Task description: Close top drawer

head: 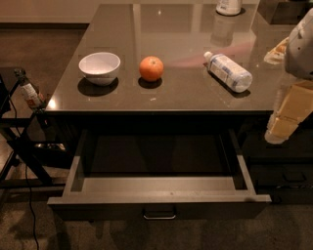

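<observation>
The top drawer (159, 197) is pulled far out from under the table top (195, 97). Its dark front faces me with a small metal bar handle (159, 214) at the centre. Its lighter grey inner walls show and the inside looks empty. My gripper (283, 124), with tan and white parts, hangs at the right edge of the view. It is beside the table's right front corner, above and to the right of the drawer, and touches nothing that I can see.
On the table top stand a white bowl (100, 67) and an orange (151, 68), and a clear water bottle (228, 71) lies on its side. Another bottle (229, 6) stands at the back. A black stand with cables (19, 141) is at the left. Dark drawer fronts (288, 176) are lower right.
</observation>
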